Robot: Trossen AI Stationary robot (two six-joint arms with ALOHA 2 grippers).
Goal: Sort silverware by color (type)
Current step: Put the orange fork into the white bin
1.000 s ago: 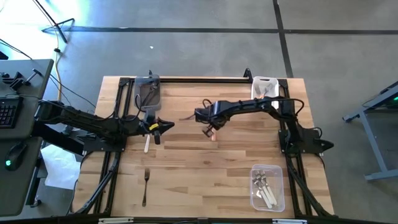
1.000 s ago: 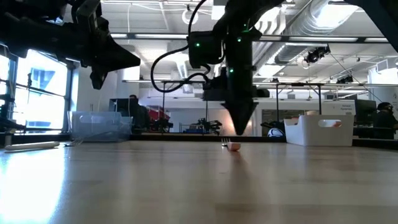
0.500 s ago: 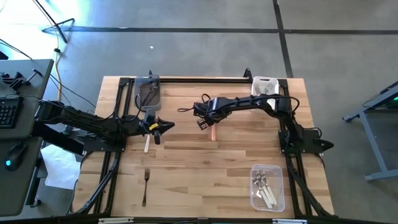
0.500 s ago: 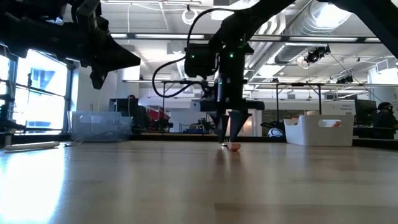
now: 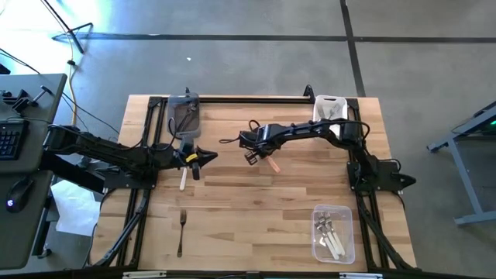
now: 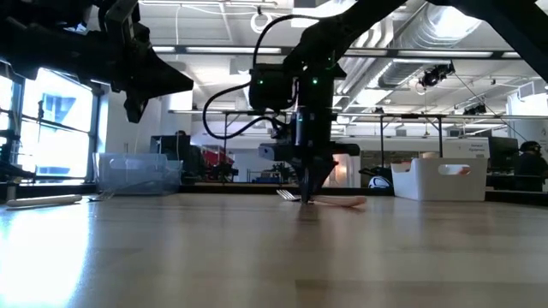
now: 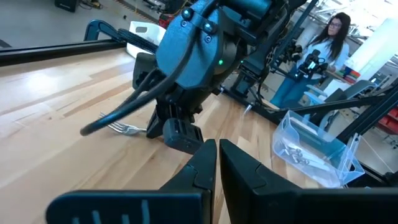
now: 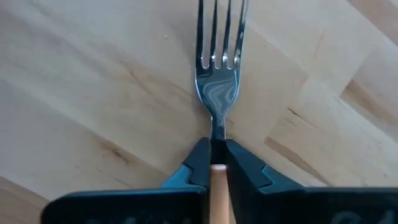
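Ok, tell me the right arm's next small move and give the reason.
Probably lift straight up. The right hand has its fingers closed on the neck of the orange-handled fork, which lies flat on the table. It needs to clear the wood before being carried to a bin.

No readable text, labels, brands or nos. anywhere in these views. Nothing legible on the arms, bins, forks or tabletop, and the room behind shows no sign that can be read.
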